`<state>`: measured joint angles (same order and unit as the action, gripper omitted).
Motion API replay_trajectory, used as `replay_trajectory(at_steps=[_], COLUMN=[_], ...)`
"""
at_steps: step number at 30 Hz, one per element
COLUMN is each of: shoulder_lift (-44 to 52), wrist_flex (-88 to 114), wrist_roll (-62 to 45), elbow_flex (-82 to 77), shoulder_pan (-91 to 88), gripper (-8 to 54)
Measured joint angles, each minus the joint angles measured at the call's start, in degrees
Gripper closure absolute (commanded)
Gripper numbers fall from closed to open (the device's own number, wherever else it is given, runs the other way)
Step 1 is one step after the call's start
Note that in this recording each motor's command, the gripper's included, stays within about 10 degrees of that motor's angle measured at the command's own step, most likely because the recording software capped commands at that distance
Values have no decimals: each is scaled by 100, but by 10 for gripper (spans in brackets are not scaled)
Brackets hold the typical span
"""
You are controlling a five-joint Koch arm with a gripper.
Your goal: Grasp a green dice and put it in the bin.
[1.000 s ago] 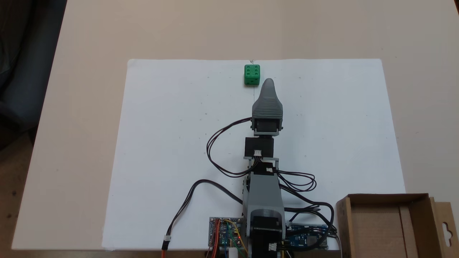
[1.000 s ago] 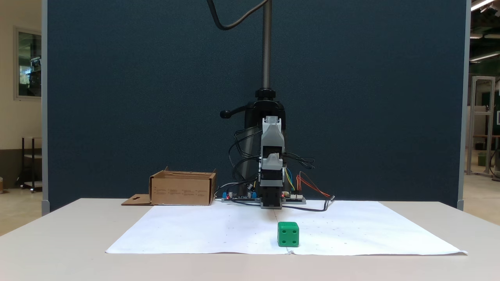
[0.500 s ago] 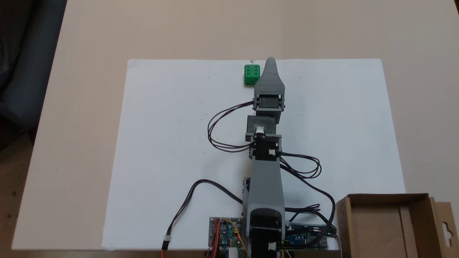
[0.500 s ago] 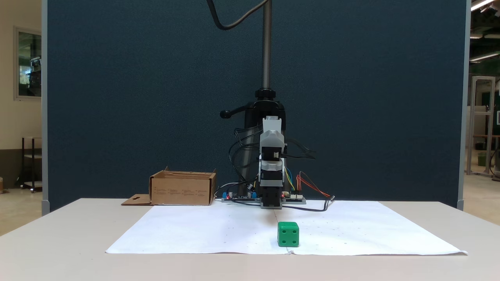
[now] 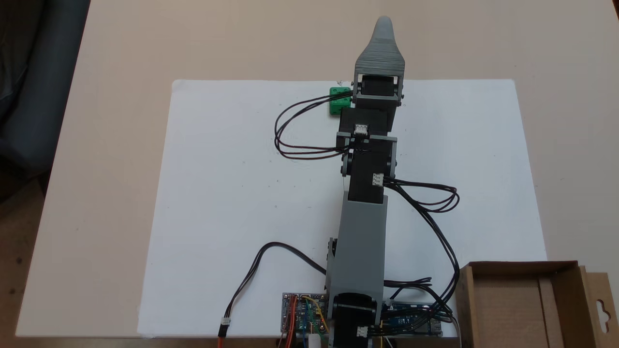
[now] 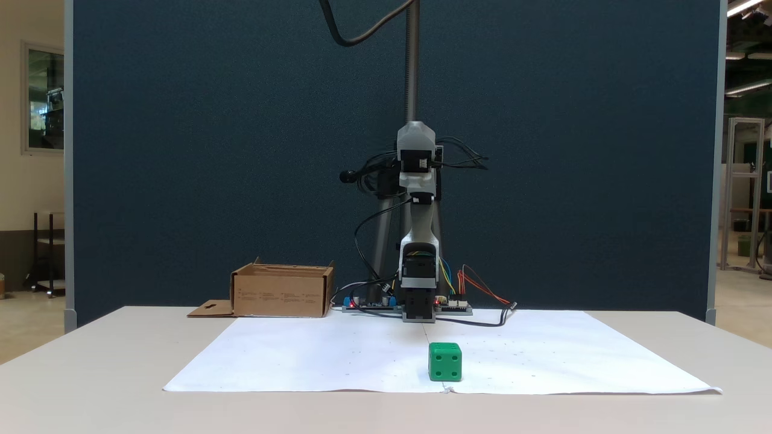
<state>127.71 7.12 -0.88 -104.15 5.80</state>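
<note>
Gripper has swung up high and out past the green dice, which sits untouched at the paper's far edge, so I judge the grasp not begun; jaw state I cannot tell.

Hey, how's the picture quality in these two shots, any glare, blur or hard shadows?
Top-down fixed view: soft even light, faint shadows, arm hides part of the dice. Front fixed view: dice sharp, bright ceiling lights top right, no glare on the paper.
</note>
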Motion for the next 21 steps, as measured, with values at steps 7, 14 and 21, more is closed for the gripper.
replay_trajectory(at_steps=[7,14,21], shoulder_lift=[-1740,-2742,-3560], wrist_flex=[2276,4491,6451], wrist_roll=[0,0,0], elbow_flex=[2953,4245,5054], shoulder_pan=[18,-26,-237], gripper=[25,25,26])
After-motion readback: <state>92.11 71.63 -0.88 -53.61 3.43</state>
